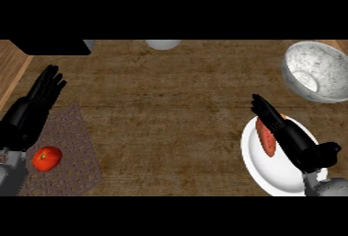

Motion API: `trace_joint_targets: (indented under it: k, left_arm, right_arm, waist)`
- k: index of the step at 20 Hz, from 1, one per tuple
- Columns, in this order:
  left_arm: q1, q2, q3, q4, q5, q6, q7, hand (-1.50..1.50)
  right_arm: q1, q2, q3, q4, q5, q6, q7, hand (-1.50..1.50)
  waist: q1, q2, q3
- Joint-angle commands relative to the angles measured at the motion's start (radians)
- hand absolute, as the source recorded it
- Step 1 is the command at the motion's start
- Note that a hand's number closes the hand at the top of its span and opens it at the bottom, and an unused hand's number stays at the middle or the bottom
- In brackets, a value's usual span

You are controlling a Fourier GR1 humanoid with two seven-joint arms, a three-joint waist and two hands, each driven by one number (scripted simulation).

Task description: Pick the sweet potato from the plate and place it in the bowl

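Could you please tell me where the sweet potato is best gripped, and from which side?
Probably across its narrow middle, from above: the sweet potato lies flat, pointing away from the robot, on the plate, and the open right hand sits along its right side.

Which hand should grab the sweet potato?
Right. The right hand is over the plate, beside the sweet potato, with the bowl on that side too. The left hand is across the counter, by the mat.

No text, label, brand, number or sign can be read anywhere.
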Motion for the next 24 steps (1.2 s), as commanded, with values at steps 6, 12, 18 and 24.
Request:
trace_joint_targets:
  k: [6,12,18,24]
  left_arm:
    - [0.011,-0.081,-0.146,-0.072,-0.072,-0.025,-0.014,0.0]
    - [0.007,-0.196,-0.281,-0.08,-0.15,0.007,0.031,0.0]
    - [0.007,-0.226,-0.277,-0.066,-0.16,-0.009,0.028,0.0]
    - [-0.011,-0.221,-0.258,-0.021,-0.153,-0.034,0.018,0.0]
  right_arm:
    - [0.079,0.117,-0.395,0.109,-0.308,-0.075,-0.226,1.5]
    - [0.014,0.165,-0.397,0.465,-0.185,-0.035,-0.408,-1.5]
    - [-0.074,-0.013,-0.314,0.564,0.064,-0.042,-0.415,-1.5]
    - [-0.15,-0.236,-0.183,0.562,0.23,0.06,-0.184,-1.5]
  waist:
    - [-0.066,-0.004,0.01]
    - [0.006,0.003,0.004]
    - [0.009,-0.001,0.002]
    - [0.016,0.002,-0.001]
